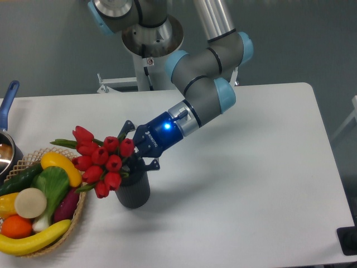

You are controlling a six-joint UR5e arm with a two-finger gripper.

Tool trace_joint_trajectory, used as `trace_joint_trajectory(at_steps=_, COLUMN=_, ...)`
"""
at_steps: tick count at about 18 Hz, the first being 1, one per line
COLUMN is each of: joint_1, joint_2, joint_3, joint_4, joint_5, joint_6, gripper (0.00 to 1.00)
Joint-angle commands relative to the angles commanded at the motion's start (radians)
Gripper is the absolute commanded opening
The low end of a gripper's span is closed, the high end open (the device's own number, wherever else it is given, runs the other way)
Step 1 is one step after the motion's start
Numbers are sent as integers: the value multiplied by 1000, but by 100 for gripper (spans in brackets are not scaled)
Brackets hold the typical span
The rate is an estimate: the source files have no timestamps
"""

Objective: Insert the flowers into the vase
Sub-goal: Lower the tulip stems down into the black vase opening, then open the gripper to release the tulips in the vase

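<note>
The flowers (pixel 99 158), a bunch of red tulip buds with green leaves, lean out to the left over the rim of the vase (pixel 134 191), a short dark ribbed cylinder standing left of the table's middle. Their stems run down toward the vase's mouth, which is mostly hidden behind the bunch and the gripper. My gripper (pixel 135 146) reaches in from the right, just above the vase's mouth, with its fingers around the stems. The stems themselves are hidden at the fingers.
A wicker basket (pixel 77 207) with fruit and vegetables stands directly left of the vase, under the buds. A pot with a blue handle (pixel 8 102) sits at the left edge. The arm (pixel 203 89) crosses the table's back middle.
</note>
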Motion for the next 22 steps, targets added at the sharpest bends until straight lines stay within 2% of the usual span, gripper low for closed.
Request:
trace_joint_trajectory(at_steps=4, joint_1=8, joint_2=-2, joint_3=2, joint_4=0, joint_5=0, joint_6=44, gripper=74)
trace_joint_trajectory(at_steps=6, joint_1=11, joint_2=-3, joint_3=0, joint_4=0, joint_5=2, joint_6=51, gripper=77)
trace_joint_trajectory(at_steps=10, joint_1=18, joint_2=-3, joint_3=3, joint_4=0, joint_5=2, joint_6=55, gripper=100)
trace_joint_trajectory(at_steps=13, joint_1=29, joint_2=6, joint_3=8, joint_4=6, joint_5=55, joint_6=58, gripper=100)
trace_joint_trajectory(at_steps=16, joint_1=40, joint_2=58, joint_3=2, joint_4=3, joint_5=176, joint_6=77, gripper=100)
trace_joint_trajectory(at_steps=22, joint_1=61, joint_2=144, joint_3=-32, joint_4=2, joint_5=328, joint_6=78, gripper=100)
